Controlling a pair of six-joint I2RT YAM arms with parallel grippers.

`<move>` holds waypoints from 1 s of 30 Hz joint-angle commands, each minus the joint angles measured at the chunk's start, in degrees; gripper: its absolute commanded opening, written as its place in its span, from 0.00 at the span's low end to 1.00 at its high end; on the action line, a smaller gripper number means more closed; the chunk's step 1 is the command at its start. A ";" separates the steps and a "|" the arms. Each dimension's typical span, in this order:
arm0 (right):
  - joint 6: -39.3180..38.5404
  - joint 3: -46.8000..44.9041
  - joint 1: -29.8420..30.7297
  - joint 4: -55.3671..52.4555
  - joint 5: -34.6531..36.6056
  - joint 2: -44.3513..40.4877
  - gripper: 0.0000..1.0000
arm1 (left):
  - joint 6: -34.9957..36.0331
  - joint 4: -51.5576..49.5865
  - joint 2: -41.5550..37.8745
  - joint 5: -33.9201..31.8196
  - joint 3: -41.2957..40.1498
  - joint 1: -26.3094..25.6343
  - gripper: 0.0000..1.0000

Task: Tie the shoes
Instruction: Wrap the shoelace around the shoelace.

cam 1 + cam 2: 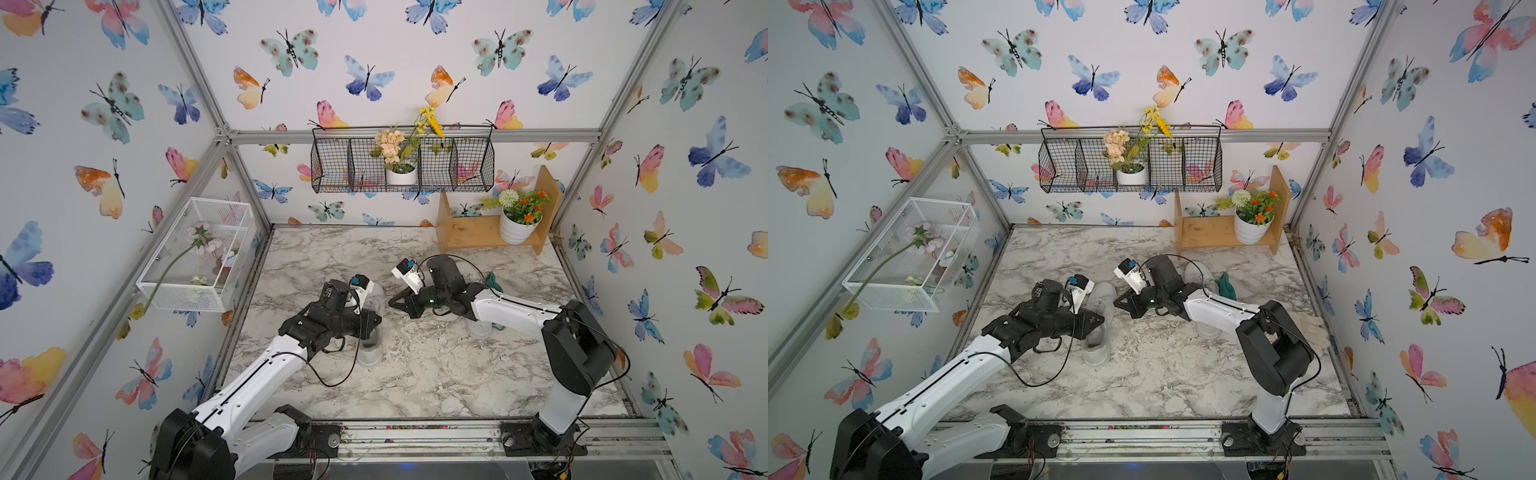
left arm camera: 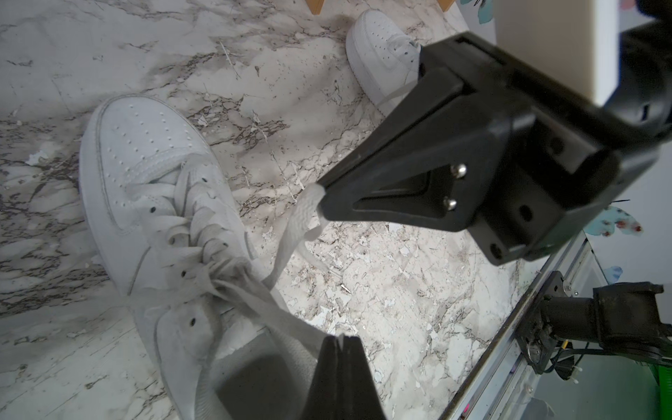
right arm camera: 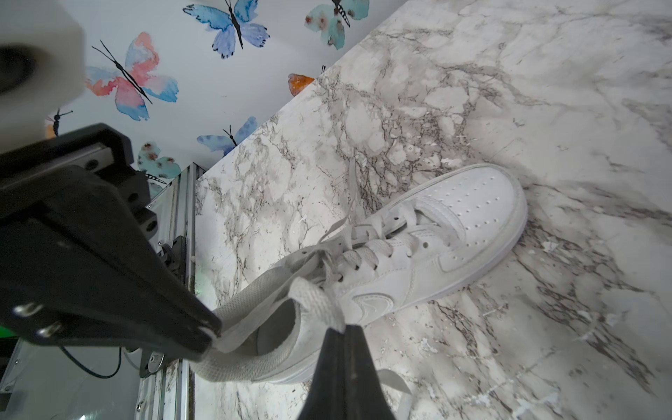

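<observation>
— Well, starting from a top view: found the left claw [image 1: 1102, 320] and the right claw [image 1: 1116, 302] nearly tip to tip, low over the counter [image 1: 1163, 374]?
— Yes. Pinched tight, both, though too small up there to tell on what. Can make out one of the shoes, the near shoe [image 1: 1104, 297], resting on the counter straight beneath the left claw, toe beyond it, heel back toward the arm's base. Can place the second shoe [image 1: 1195, 273] behind the right claw's wrist, just beside a teal glove [image 1: 1227, 286].
— Moving to the left wrist view?
— Shows the left claw clamped on a lace [image 2: 287, 316] strand coming off the crossing at the near shoe's throat. Shows the right claw too, opposite, gripping another stretch of lace bent over at its tip.
— And from the right wrist?
— Confirms the same: right claw clenched on a flat lace end, left claw nipping a folded stretch beside the collar.
— So, which step?
— Probably working the knot on the near shoe, one strand per claw; cannot tell whether a bow or only the first cross. Second shoe seemingly untied, with a lace trailing loose.
— Next move?
— Likely calls for drawing the claws apart evenly, holding both grips, to cinch the crossing down without dragging the shoe across the counter.
</observation>
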 commanded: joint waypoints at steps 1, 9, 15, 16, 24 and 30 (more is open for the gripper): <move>-0.86 1.01 0.76 -1.92 -0.96 1.64 0.02 | -1.06 1.57 0.59 -1.99 0.35 -0.34 0.00; -2.52 1.59 1.77 -4.10 0.64 3.39 0.02 | -1.01 2.21 1.16 -2.57 0.94 -0.40 0.00; -4.09 1.44 1.80 -5.80 2.86 3.18 0.02 | -0.13 0.19 1.10 -4.03 1.87 -0.34 0.00; -4.65 1.53 1.77 -6.32 3.09 3.24 0.02 | -0.41 0.06 0.89 -5.00 1.95 -0.25 0.00; -7.46 0.67 2.42 -7.79 1.60 3.47 0.02 | -1.70 1.10 2.11 -4.51 5.00 -0.25 0.00; -5.69 1.87 2.49 -7.47 4.28 3.22 0.02 | -0.66 1.69 3.01 -1.21 4.48 -0.25 0.00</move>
